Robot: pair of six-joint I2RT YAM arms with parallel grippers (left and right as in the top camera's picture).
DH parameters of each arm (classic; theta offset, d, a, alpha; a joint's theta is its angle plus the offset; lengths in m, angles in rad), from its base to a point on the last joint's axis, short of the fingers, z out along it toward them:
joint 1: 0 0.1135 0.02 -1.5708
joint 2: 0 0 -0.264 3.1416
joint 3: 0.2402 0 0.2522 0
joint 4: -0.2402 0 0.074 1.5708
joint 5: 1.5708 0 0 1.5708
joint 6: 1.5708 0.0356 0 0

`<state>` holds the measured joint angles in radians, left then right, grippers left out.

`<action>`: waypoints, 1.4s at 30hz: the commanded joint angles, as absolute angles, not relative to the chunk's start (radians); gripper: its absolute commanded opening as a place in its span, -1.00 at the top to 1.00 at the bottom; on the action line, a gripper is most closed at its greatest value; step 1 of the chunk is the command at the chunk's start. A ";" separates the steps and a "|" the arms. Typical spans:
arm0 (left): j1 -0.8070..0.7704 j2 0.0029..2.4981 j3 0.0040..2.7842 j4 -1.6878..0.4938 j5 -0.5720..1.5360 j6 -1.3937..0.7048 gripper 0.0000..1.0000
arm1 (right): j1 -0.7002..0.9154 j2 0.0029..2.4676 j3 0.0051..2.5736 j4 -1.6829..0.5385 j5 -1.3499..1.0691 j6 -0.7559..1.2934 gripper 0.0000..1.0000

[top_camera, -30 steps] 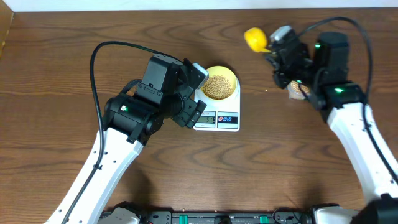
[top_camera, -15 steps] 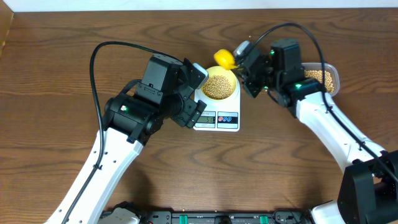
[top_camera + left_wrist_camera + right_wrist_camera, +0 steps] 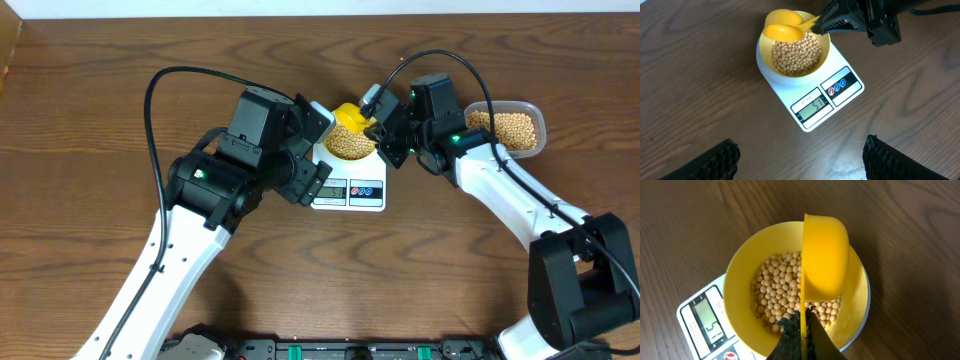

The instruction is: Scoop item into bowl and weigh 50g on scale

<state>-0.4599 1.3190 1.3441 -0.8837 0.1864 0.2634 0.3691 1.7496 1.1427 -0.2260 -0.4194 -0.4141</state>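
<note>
the left white-and-black robot arm (image 3: 190, 240) is standing bent at the elbow, angling in from the lower left. its black two-finger gripper (image 3: 801, 150) is hovering with both fingers (image 3: 715, 160) spread wide, gripping nothing. the right white-and-black robot arm (image 3: 510, 195) is pointing leftward, its black gripper (image 3: 801, 325) pinching the handle of a yellow plastic measuring scoop (image 3: 825, 255).

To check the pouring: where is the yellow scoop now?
In the overhead view, near the centre, the scoop hangs over the bowl on the scale, held by the right pincer.
</note>
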 commanded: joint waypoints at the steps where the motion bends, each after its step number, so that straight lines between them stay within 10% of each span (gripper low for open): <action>1: -0.456 1.320 1.352 -0.886 0.198 0.273 -0.61 | 0.374 1.755 1.146 -0.227 -0.419 -0.494 0.98; 42: -0.456 1.320 1.352 -0.886 0.198 0.273 -0.62 | 0.388 1.755 1.146 -0.324 -0.357 -0.608 0.98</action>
